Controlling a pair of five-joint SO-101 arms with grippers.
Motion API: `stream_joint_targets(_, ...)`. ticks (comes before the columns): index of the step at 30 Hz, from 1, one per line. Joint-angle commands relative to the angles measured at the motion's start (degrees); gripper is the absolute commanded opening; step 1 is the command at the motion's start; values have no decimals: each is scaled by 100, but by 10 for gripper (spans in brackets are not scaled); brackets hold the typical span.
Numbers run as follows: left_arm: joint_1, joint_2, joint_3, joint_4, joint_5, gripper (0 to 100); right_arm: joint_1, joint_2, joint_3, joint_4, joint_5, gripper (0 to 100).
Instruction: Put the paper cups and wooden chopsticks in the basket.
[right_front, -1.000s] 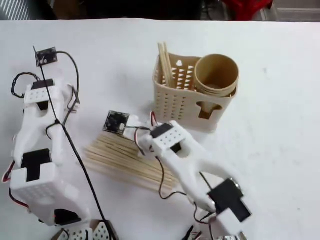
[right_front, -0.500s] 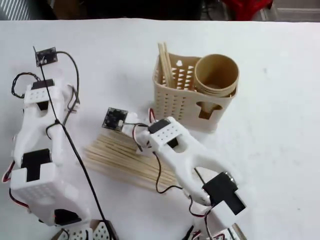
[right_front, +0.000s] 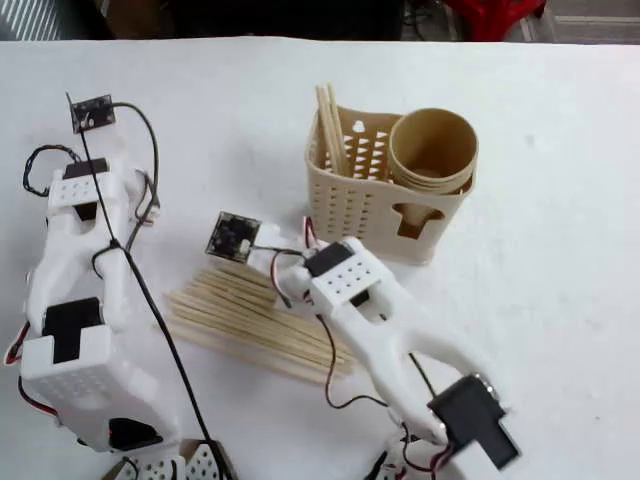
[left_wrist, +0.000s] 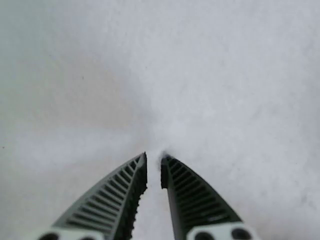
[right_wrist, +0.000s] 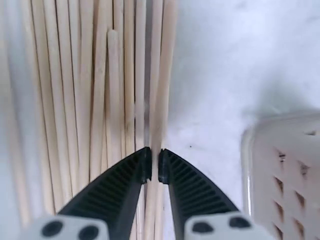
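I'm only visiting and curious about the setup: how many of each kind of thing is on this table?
Robot arms: 2
Basket: 1
Paper cup stack: 1, cups nested, number unclear
Chopstick groups: 2, a loose pile on the table, a few sticks standing in the basket
Total: 6

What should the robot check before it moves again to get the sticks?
1. Are the right jaws above the chopstick pile: ok.
2. Is a chopstick pinched between the right jaws: cannot tell; they look nearly shut.
3. Is the basket upright, with room beside the standing chopsticks: ok.
4. Are the paper cups in the basket: ok.
5. Is every chopstick in the basket: not ok; the pile lies on the table.
6. Are the left jaws out of the way, shut over bare table: ok.
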Motion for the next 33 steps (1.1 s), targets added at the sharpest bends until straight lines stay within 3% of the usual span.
stream_joint_targets(1, -31, -13, -26, -176, 26, 72, -13, -611, 141, 40, -79, 16)
stream_joint_targets(16, -22, -4, -18, -211, 26, 72, -295, -2308, 905, 57, -378, 16)
stream_joint_targets(23, -22, -4, -18, -299, 26, 72, -277, -3389, 914, 532, -440, 16)
stream_joint_targets(33, -22, -4, 35, -404, 26, 72, -233, -4585, 132, 796, -686, 16)
